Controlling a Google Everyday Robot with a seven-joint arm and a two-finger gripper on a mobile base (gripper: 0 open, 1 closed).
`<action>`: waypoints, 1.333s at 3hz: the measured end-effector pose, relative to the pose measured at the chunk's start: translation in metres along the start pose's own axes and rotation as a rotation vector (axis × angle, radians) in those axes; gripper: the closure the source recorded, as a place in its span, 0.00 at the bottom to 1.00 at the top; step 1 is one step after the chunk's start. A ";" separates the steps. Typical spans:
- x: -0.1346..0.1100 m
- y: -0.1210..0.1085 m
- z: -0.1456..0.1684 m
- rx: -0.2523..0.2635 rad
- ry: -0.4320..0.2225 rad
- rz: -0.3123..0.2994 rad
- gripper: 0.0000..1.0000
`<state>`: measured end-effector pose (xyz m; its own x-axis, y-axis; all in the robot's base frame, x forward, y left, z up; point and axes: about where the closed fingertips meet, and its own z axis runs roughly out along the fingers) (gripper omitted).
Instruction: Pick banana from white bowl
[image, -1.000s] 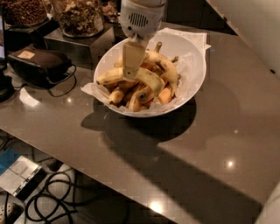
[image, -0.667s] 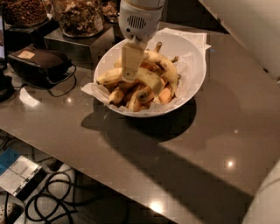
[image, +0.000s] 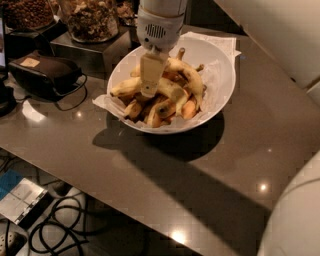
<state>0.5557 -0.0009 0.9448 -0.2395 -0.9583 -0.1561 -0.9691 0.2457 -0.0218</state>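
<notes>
Gripper (image: 149, 91) hangs over banana (image: 123, 88), inside white bowl (image: 166, 128) rim.

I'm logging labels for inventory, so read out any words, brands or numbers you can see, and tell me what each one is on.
No text can be read here.
Tan label on the dark case: too blurred to read.
Gripper, down in the white bowl: no marking shows.
</notes>
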 end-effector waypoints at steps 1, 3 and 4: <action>0.005 -0.002 0.009 -0.015 0.017 0.012 0.42; 0.020 -0.001 0.031 -0.058 0.049 0.016 0.59; 0.011 -0.007 0.031 -0.032 0.019 0.016 0.82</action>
<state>0.5615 -0.0090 0.9125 -0.2559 -0.9569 -0.1373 -0.9664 0.2567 0.0123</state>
